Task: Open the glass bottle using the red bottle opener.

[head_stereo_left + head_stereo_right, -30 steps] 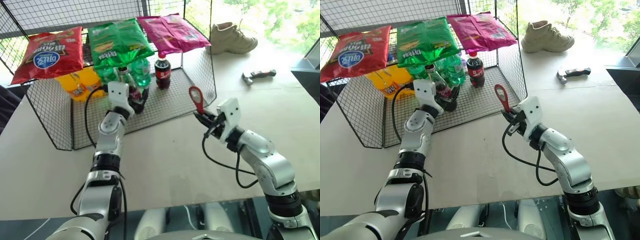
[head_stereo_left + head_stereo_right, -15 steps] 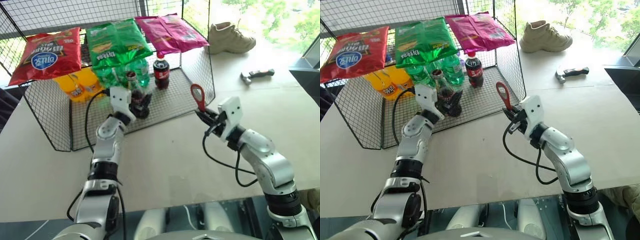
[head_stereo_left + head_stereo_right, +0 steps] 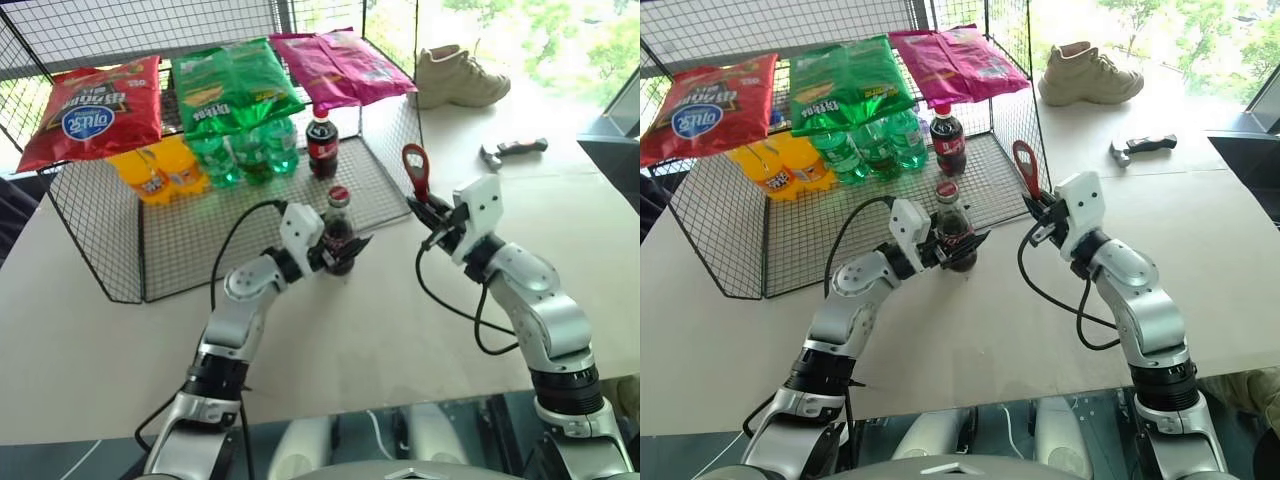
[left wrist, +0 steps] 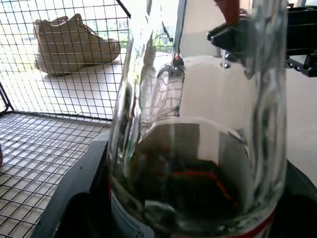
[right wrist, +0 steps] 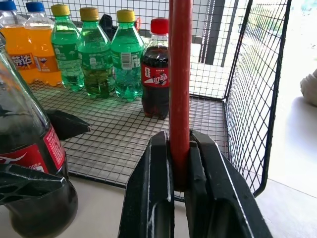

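Glass bottle (image 3: pixel 338 232) — wire rack (image 3: pixel 400 150) and plastic cola bottle (image 3: pixel 322 146) behind.

Silver-grey jointed arms with black bands; white wrist housings; looping black cables; black, seemingly plastic, fingers (image 5: pixel 163 198).

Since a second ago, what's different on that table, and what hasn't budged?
The left gripper carried the glass bottle out of the wire cage, toward the right gripper. That one edged up and away, still clamping the red bottle opener upright. The plastic cola bottle, shoe and grey-black tool stayed put.
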`<action>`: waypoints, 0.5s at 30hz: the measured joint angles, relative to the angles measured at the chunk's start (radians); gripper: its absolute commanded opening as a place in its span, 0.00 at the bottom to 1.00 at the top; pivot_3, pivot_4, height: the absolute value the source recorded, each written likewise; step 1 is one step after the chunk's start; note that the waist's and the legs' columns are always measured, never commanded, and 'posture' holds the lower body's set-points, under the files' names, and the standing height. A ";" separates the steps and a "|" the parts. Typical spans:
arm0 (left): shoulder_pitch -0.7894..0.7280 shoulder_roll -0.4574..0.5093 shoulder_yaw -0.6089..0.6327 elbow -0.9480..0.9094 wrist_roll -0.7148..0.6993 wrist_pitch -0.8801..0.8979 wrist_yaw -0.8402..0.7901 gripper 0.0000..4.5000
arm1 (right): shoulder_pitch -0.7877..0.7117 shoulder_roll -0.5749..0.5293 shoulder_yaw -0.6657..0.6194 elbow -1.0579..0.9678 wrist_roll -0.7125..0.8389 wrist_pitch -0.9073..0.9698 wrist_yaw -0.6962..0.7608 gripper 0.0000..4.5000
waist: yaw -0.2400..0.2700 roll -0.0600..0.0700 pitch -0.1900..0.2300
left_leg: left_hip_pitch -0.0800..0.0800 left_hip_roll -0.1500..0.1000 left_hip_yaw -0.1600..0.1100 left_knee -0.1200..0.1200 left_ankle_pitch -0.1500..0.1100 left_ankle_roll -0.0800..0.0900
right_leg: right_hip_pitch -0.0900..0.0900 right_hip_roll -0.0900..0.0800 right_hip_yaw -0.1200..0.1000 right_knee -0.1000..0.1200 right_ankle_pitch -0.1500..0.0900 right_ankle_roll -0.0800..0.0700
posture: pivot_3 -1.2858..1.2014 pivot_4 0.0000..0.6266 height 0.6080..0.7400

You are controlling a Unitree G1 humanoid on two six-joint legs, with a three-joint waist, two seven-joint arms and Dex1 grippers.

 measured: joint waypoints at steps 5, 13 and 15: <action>0.010 -0.013 0.009 -0.001 -0.002 -0.003 0.005 0.83 | 0.000 0.007 0.000 0.000 -0.002 0.000 -0.002 0.00 | 0.001 0.000 0.000 | 0.000 0.000 0.000 0.000 0.000 0.000 | 0.000 0.000 0.000 0.000 0.000 0.000 | 0.52 0.24 1.00; 0.013 -0.035 0.023 -0.005 -0.028 -0.003 0.000 1.00 | 0.001 0.008 0.001 0.000 -0.005 0.000 -0.001 0.00 | -0.003 0.000 0.000 | 0.000 0.000 0.000 0.003 0.000 0.000 | 0.000 0.000 0.000 0.002 0.000 0.000 | 0.52 0.24 1.00; 0.013 -0.035 0.030 -0.022 -0.045 -0.002 -0.001 1.00 | 0.001 0.008 0.001 0.000 -0.005 0.000 -0.001 0.00 | -0.003 0.000 0.000 | 0.000 0.000 0.000 0.003 0.000 0.000 | 0.000 0.000 0.000 0.002 0.000 0.000 | 0.52 0.24 1.00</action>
